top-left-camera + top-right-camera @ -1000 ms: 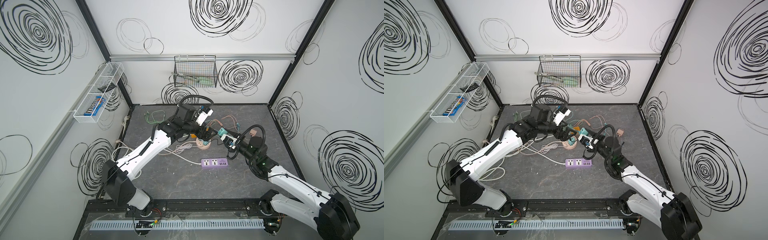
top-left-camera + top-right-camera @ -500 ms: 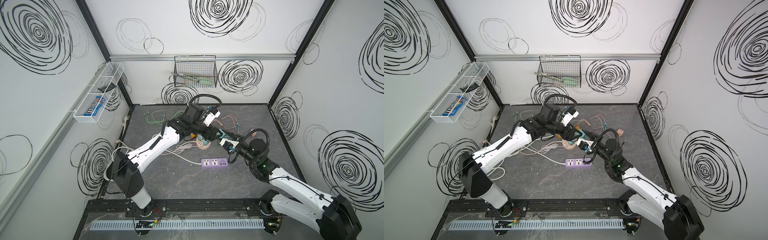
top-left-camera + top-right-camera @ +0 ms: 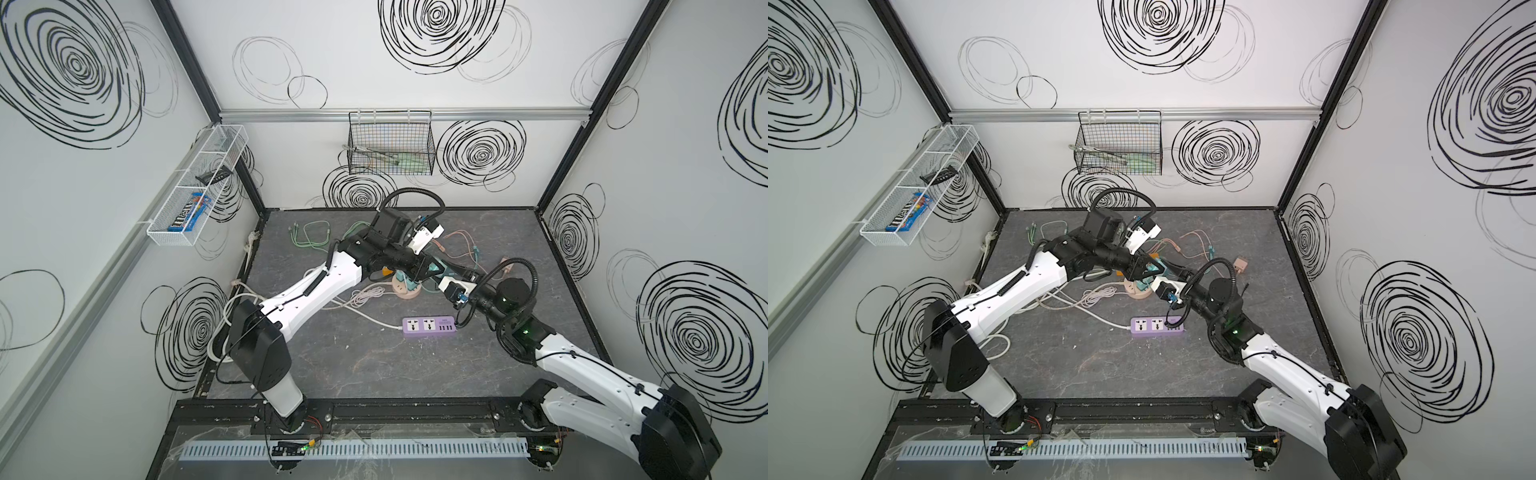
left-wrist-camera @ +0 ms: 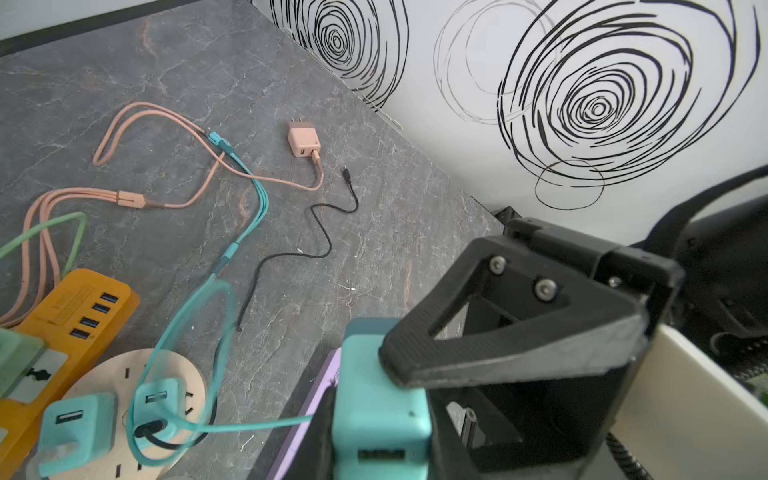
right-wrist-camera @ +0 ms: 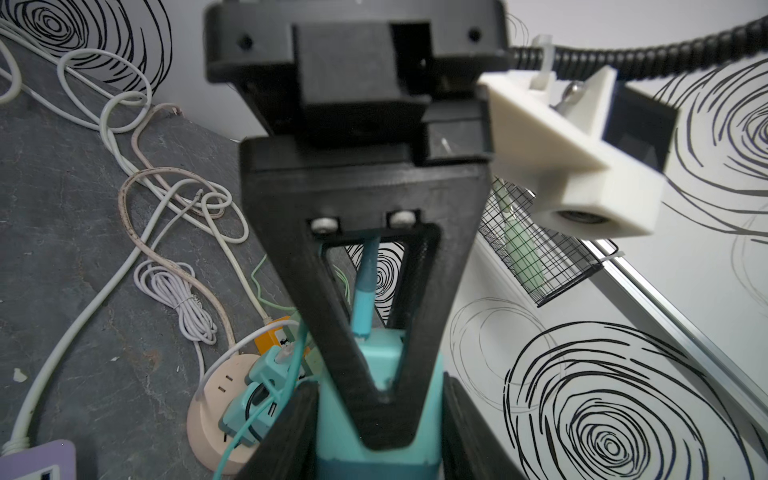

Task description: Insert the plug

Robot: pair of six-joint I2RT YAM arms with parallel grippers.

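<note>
Teal plug (image 4: 382, 411) held up off surface (image 3: 374, 365), ctr-far, just right of round pink socket (image 3: 409, 293). Left pincer (image 3: 430, 270) clamped on it from left; right pincer (image 3: 451, 274) grips same plug from right.

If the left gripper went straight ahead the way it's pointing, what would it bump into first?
Likely the right gripper: it faces the left gripper head-on, and both clamp the same teal plug. Depth is hard to judge.
</note>
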